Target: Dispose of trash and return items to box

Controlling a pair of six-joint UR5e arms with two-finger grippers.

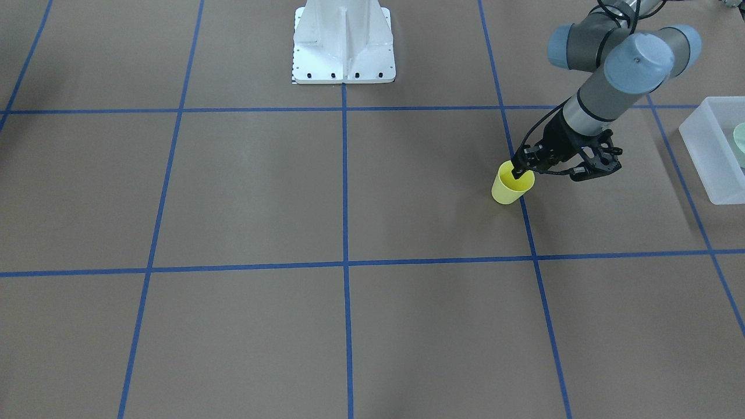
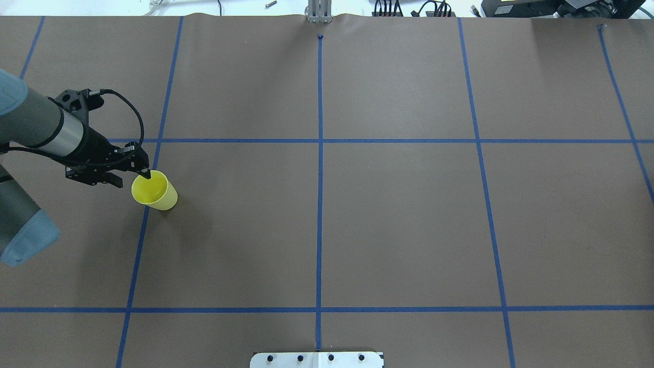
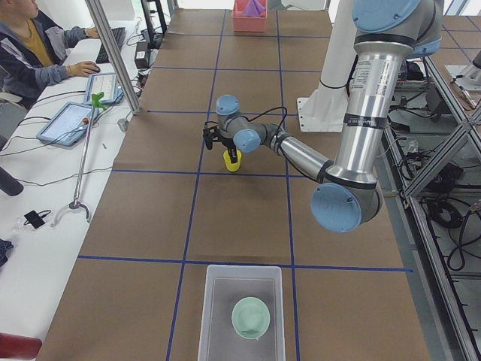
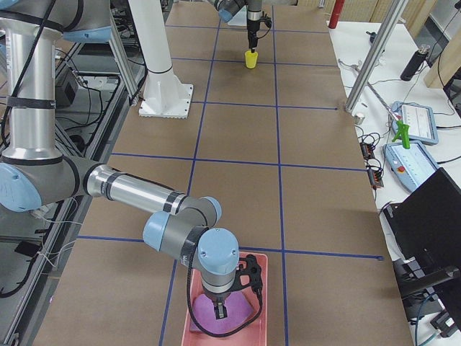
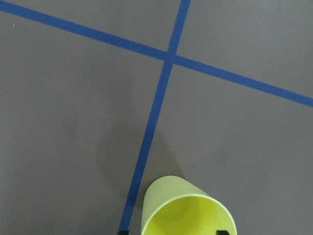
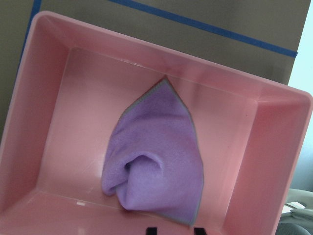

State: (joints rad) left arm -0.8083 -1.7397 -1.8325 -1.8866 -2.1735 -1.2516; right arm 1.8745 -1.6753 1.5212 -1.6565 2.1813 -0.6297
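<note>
Yellow cup (image 1: 512,186) stands upright on the brown table (image 1: 262,192), well apart from the box (image 1: 710,145). To lift it well, the left gripper (image 2: 145,174) should pinch the wall firmly, then rise straight so the cup doesn't tip. Its jaws look open, one finger inside the rim and one outside, though I only see the tips. The right gripper (image 4: 220,311) hangs nearly closed and empty over a pink tray (image 6: 49,98).

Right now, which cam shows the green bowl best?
Exterior left: the whole bowl sits inside the box, seen from above. Front-facing catches only a sliver at its right edge; other views miss it.
</note>
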